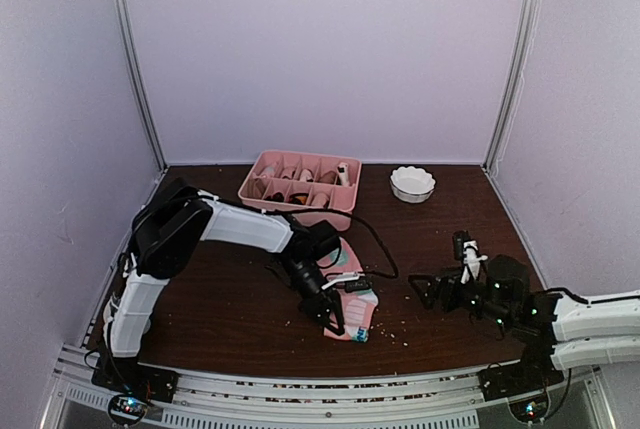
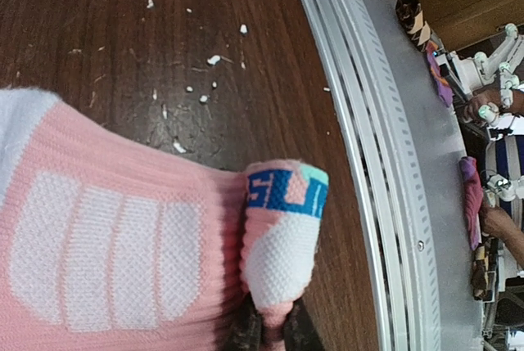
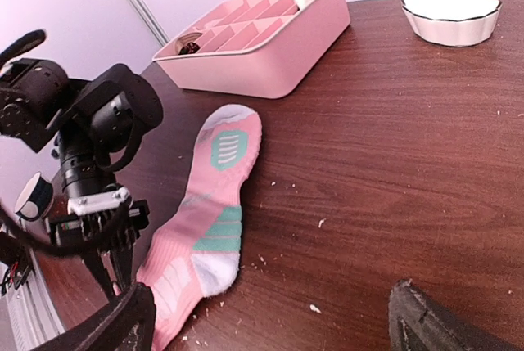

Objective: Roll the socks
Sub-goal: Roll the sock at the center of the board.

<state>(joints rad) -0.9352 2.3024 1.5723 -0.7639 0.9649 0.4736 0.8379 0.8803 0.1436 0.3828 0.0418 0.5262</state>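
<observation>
Just inside the dark wooden table's [image 1: 220,299] near edge, left gripper [image 1: 337,326] jaws pinch a long pink patched fabric sock [image 3: 214,204]; right gripper [image 3: 270,318] jaws gape, empty.

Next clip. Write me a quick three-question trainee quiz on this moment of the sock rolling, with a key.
1. Multiple choice: what is the left tool pinching?
A. a cream sock
B. one end of the pink sock
C. nothing
2. True or false: the right tool is open, empty and apart from the pink sock.
3. Fill in: in the top view, the white bowl stands to the ___ of the pink tray.
Key: 1 B; 2 true; 3 right.
</observation>
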